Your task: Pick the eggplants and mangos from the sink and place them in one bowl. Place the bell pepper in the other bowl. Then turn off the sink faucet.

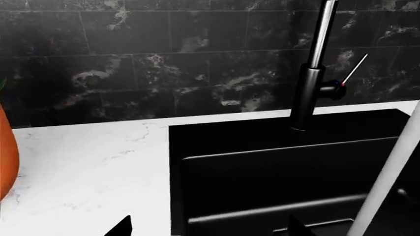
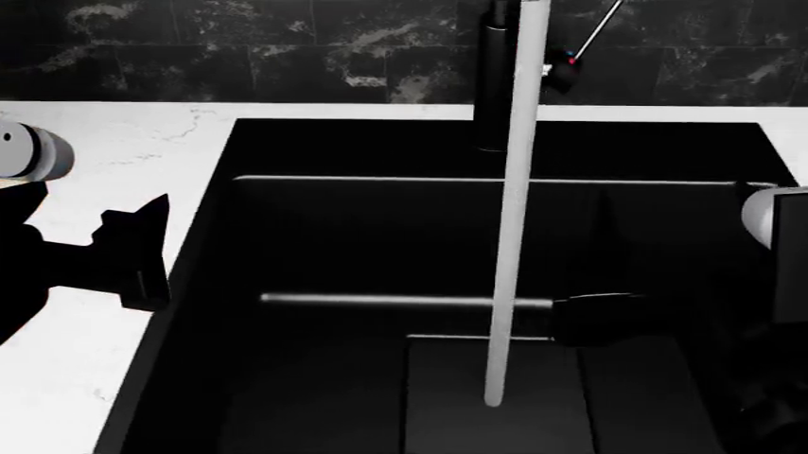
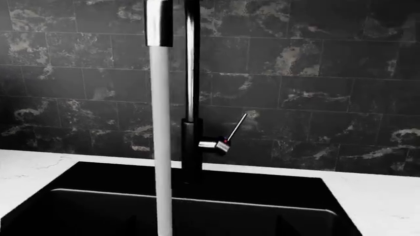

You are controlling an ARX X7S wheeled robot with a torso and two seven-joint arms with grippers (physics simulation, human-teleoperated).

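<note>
The sink [image 2: 316, 246] is a deep black basin, and no eggplants, mangos or bell pepper show in it. The bowls are out of view. The sink faucet [image 2: 495, 76] stands at the back rim with its thin lever [image 2: 593, 28] tilted up, and a white water stream [image 2: 512, 236] runs into the basin. My left gripper [image 2: 154, 251] hovers open over the counter just left of the sink, with nothing between its fingers; the left wrist view shows it [image 1: 208, 228] facing the faucet [image 1: 307, 98]. My right gripper [image 2: 601, 319] hovers at the sink's right rim, and it [image 3: 206, 223] stands open and empty, facing the faucet [image 3: 192, 147].
A white marble counter [image 2: 114, 142] surrounds the sink, and a dark marbled tile wall [image 3: 328, 73] rises behind it. In the left wrist view a rounded orange thing [image 1: 5, 157] shows at the frame's edge; I cannot tell what it is.
</note>
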